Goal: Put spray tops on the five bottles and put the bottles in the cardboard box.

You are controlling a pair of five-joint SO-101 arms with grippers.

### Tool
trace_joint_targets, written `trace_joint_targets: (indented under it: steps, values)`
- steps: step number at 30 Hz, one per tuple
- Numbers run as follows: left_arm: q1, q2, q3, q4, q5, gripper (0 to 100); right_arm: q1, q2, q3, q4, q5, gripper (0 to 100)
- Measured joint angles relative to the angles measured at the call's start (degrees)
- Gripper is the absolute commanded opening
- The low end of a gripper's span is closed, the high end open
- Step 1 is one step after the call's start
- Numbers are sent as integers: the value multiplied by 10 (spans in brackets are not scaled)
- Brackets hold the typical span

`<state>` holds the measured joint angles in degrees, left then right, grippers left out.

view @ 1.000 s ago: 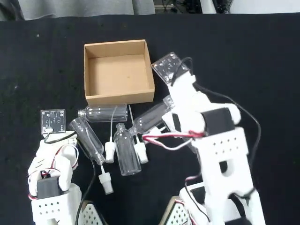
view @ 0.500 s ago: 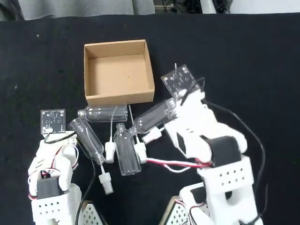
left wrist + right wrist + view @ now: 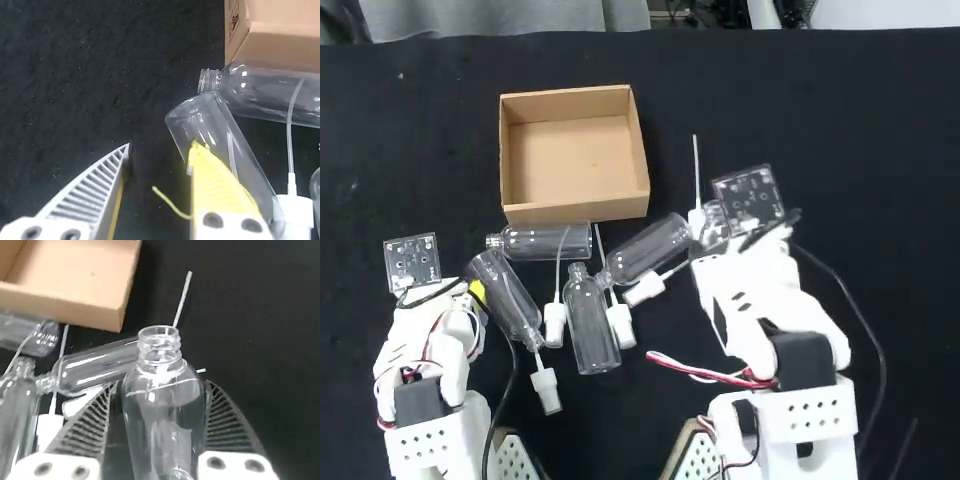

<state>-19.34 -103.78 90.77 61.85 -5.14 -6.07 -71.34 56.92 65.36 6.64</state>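
Observation:
My right gripper (image 3: 160, 390) is shut on a clear bottle (image 3: 161, 365) with an open, uncapped neck, held to the right of the cardboard box (image 3: 575, 155). In the high view this gripper (image 3: 713, 238) sits beside a white spray top (image 3: 696, 218) whose straw points away. Three more clear bottles (image 3: 540, 242), (image 3: 590, 322), (image 3: 645, 250) lie in front of the box. My left gripper (image 3: 160, 150) is open, its yellow finger against a fourth, tilted bottle (image 3: 220, 135). Loose spray tops (image 3: 554, 322), (image 3: 620, 325), (image 3: 546, 388) lie among the bottles.
The box is open at the top with nothing inside. Another spray top (image 3: 645, 290) lies under the tilted bottle by the right arm. Black cloth covers the table, with free room on the far left and far right. Red and black cables trail near the arm bases.
My right arm has turned and moved a little to the right, carrying the bottle. My left wrist has turned a little away from the tilted bottle.

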Motion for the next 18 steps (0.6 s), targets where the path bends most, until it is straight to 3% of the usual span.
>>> trace_joint_targets:
  steps: [18]
  values:
    - [-3,1,-70,3,-12,198,62,-175,135,-89,-46,117]
